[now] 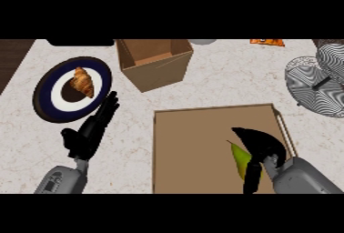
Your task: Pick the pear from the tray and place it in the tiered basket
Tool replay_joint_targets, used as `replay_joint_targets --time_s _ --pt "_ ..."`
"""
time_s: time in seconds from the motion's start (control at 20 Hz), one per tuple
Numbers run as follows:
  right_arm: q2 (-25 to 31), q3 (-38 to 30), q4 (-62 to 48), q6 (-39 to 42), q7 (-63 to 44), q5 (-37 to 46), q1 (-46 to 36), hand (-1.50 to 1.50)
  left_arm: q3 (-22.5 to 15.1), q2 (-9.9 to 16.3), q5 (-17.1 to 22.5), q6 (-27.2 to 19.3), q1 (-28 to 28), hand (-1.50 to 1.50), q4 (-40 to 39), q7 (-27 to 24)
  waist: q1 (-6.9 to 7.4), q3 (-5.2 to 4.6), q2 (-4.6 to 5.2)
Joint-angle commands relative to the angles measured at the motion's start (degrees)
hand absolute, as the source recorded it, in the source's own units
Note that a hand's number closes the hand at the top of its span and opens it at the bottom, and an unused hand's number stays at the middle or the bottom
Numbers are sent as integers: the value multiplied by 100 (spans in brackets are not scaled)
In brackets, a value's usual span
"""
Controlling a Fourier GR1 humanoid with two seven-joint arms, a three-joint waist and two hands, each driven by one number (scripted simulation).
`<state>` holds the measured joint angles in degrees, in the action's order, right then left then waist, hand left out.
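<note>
- The pear, yellow-green and pointed at its upper end, lies on the brown tray, in the tray's right half near its lower edge.
- The right hand comes in from the lower right and arches over the pear, fingers curled round its right side; the thumb seems to run down along the fruit's lower end, though black on black makes that hard to read. The pear appears to be in its grasp and not lifted clear of the tray.
- The left hand shows at the left of the counter, fingers straight and held together, pointing up toward the plate; it holds nothing.
- The plate is dark blue with a white ring around a dark brown centre, and a croissant lies on it. The left hand's fingertips end just beside the plate's lower right rim.
- An open cardboard box stands above the tray, tilted a little.
- The tiered basket, patterned in black and white swirls, sits at the right edge of the counter, well apart from the pear.
- An orange packet peeks in at the top edge.
</note>
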<state>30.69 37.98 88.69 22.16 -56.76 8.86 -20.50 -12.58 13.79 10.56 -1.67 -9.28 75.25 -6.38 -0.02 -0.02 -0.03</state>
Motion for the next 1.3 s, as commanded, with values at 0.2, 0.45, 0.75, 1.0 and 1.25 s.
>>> replay_joint_targets --time_s 0.2,0.45,0.75,1.0,1.25 --pt "-560 -644 -421 78 459 481 236 150 146 -11 -160 215 499 0 370 54 25 3 1" --pt "-875 -634 -671 -233 1005 1154 133 150 132 -177 -350 30 185 0 551 354 36 4 1" --pt "-977 -910 -566 102 1216 1505 180 150 294 -369 -462 314 247 0 -149 -310 8 1 3" --pt "1284 -2712 -864 -1314 1248 1687 1435 150 709 12 -207 134 461 0 -26 -131 -720 29 -117" --pt "2229 -3977 -1683 -2302 2326 1664 2431 150 632 -117 -237 84 597 0 71 -223 -668 34 -75"
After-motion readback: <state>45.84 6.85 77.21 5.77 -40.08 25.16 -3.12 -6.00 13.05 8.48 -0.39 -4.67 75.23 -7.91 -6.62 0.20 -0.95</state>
